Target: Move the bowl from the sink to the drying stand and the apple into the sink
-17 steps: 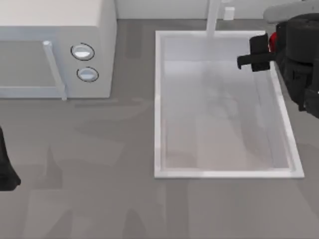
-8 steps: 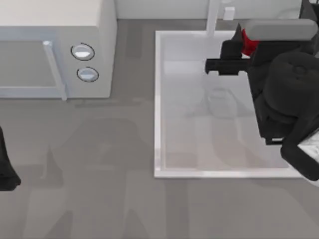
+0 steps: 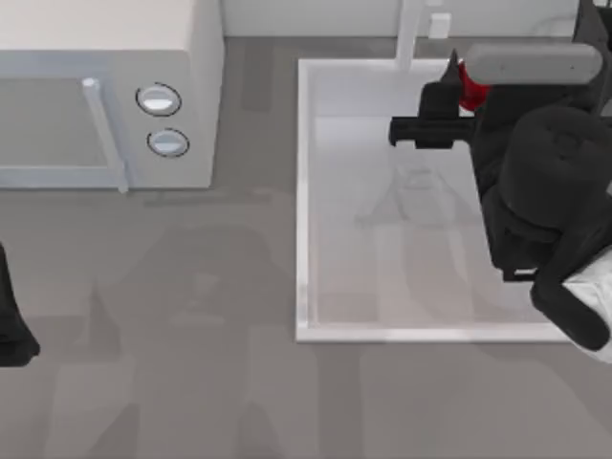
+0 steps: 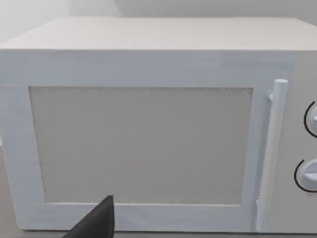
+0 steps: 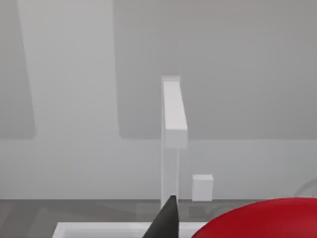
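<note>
Two arms are showing: the left arm (image 3: 11, 320) is sitting parked at the desk's left edge, while the right pincer (image 3: 457, 84) is hovering over the sink's (image 3: 304, 201) far end near the tap (image 3: 409, 33), closed around the apple (image 3: 470, 88).

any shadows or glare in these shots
Top view: soft grey arm shadows lie on the table and faintly on the sink floor; no glare. Right wrist view: broad shadow bands lie on the wall. Left wrist view: the microwave is evenly lit.
</note>
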You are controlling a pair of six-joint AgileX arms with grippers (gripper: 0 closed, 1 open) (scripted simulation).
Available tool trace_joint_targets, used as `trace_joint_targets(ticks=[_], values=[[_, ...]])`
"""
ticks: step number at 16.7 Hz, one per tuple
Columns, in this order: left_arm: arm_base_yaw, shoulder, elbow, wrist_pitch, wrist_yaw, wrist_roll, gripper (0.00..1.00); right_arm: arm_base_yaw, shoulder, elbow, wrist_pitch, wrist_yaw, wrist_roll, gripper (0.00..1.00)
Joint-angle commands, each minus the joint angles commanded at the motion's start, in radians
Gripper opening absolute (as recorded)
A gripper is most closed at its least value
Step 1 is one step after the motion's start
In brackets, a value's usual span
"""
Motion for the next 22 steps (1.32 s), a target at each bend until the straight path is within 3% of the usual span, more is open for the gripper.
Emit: trace_joint_targets(ticks=[11,18,22], values=[[0.0,0.0,0.0,0.0,0.0,0.0,1.0,0.002,0.534,-0.089,0.64,0.011,-0.005,0.0],[0.0,0.0,0.0,0.0,0.0,0.0,1.0,0.001,0.588,-0.099,0.697,0.01,-0.005,0.0],[0.0,0.0,0.0,0.0,0.0,0.0,1.0,0.001,0.588,-0.099,0.697,0.01,-0.005,0.3]])
